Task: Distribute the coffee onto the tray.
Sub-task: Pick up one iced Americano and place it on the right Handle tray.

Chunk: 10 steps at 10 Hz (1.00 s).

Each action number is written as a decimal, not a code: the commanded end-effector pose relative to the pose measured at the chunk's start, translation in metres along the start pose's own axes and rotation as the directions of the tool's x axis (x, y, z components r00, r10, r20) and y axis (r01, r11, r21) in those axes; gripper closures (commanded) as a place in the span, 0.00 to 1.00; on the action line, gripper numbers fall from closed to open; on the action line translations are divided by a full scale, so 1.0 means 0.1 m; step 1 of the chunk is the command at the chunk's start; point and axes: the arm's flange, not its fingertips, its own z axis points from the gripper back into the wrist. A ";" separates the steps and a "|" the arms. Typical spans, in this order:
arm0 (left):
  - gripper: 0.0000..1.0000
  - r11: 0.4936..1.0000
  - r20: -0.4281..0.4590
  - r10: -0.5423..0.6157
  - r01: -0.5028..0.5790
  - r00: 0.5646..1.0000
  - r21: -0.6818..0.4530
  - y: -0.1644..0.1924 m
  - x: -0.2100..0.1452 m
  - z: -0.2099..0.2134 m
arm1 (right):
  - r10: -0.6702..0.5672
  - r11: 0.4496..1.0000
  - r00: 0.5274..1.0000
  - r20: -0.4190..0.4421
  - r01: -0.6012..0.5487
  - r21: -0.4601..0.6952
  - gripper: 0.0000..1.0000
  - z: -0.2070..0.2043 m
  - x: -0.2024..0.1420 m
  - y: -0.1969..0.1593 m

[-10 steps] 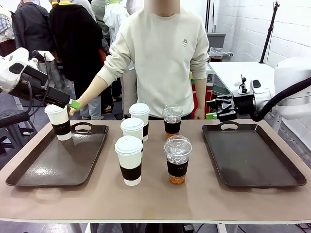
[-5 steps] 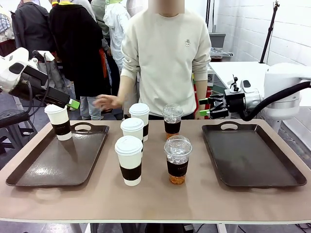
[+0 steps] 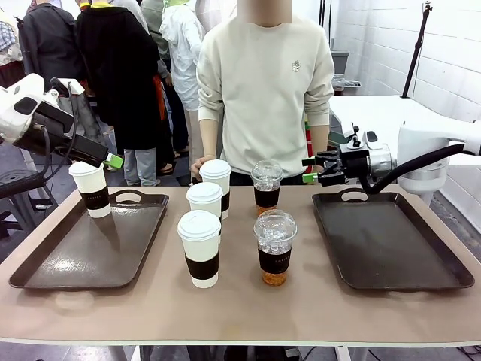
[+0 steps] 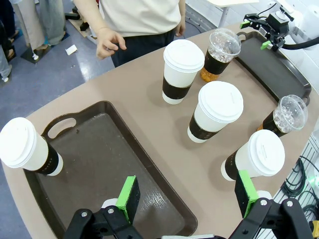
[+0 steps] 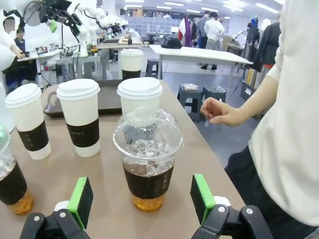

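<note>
Iced coffee cup (image 5: 148, 164) just ahead of level right gripper (image 5: 142, 196), jaws wide apart, empty.

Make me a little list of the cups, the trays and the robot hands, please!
Left tray: tray cup at its far corner
Right tray: no cups yet
Table: front paper cup, middle paper cup, back paper cup, near iced cup, far iced cup
Left gripper: open, holding nothing, near the tray cup
Right gripper: open, facing the far iced cup
Person's hand: beside the back paper cup
</note>
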 end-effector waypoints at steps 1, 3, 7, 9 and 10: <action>0.00 1.000 0.003 0.006 -0.006 1.000 -0.009 0.02 -0.01 0.00 | -0.059 0.998 0.996 -0.063 0.058 -0.017 0.00 -0.01 0.05 -0.05; 0.00 1.000 0.003 0.006 -0.006 1.000 -0.009 0.02 -0.01 0.00 | 0.000 1.000 1.000 0.000 0.000 0.000 0.00 0.00 0.00 0.00; 0.00 1.000 0.003 0.006 -0.006 1.000 -0.009 0.02 -0.01 0.00 | 0.012 1.000 1.000 0.000 -0.012 0.000 0.00 0.00 -0.06 -0.02; 0.00 1.000 0.003 0.006 -0.006 1.000 -0.009 0.02 -0.01 0.00 | -0.007 1.000 1.000 0.001 0.007 -0.007 0.00 -0.06 -0.09 -0.09; 0.00 1.000 0.003 0.006 -0.006 1.000 -0.009 0.02 -0.01 0.00 | -0.018 1.000 1.000 -0.005 0.018 -0.015 0.00 -0.10 -0.11 -0.13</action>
